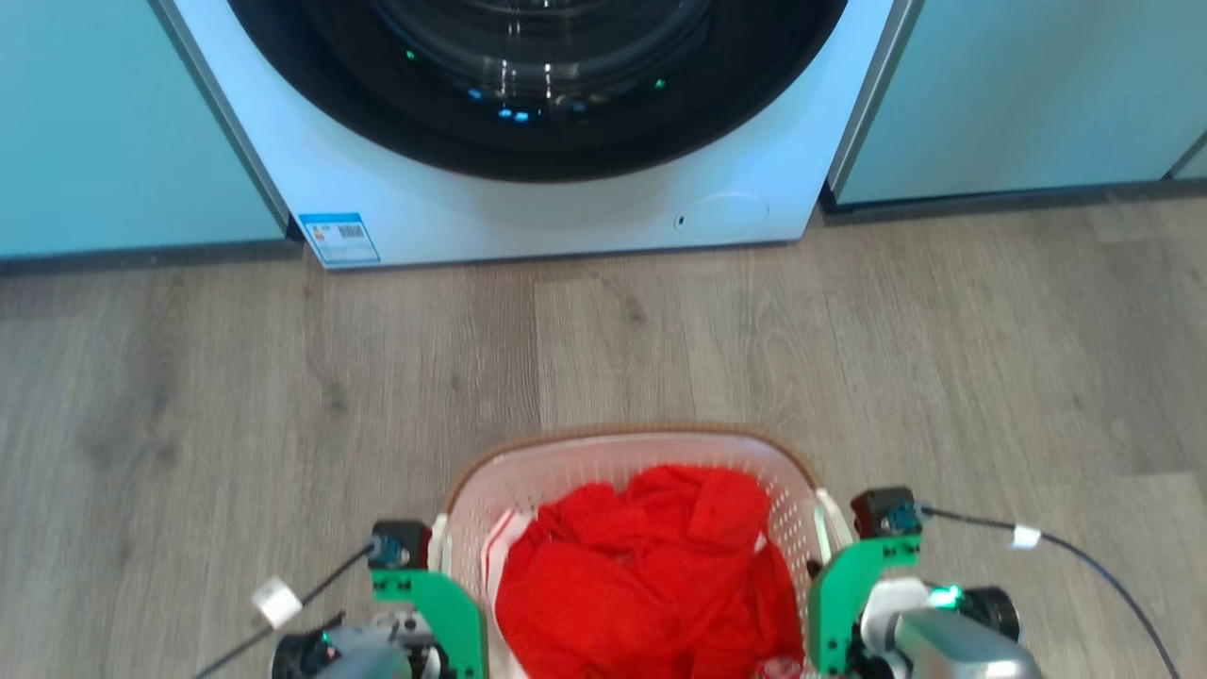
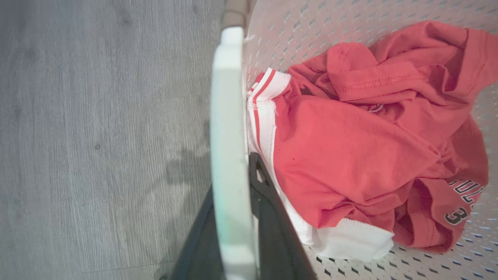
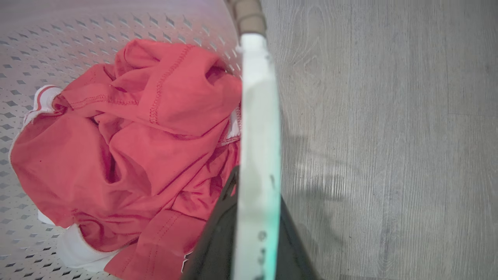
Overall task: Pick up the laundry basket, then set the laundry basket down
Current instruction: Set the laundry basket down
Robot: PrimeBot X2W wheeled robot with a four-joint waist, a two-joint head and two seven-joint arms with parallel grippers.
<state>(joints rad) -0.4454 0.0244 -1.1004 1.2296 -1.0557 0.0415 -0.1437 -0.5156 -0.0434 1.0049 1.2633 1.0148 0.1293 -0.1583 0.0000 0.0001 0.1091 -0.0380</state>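
The laundry basket (image 1: 622,438) is white and perforated with a brown rim, and sits low in the middle of the head view. A red garment with white trim (image 1: 651,566) lies inside it. My left gripper (image 1: 429,575) is at the basket's left side handle (image 2: 229,116). Its dark fingers (image 2: 268,202) are shut on either side of that white handle. My right gripper (image 1: 839,566) is shut the same way on the right handle (image 3: 258,116), with a dark finger (image 3: 218,233) on the inner side. The grey floor shows below both handles.
A white front-loading washing machine (image 1: 566,207) with a dark round door stands straight ahead. Teal cabinets (image 1: 113,123) flank it on both sides. Grey wood floor (image 1: 283,396) lies between the machine and the basket. Thin cables (image 1: 1084,556) trail from both wrists.
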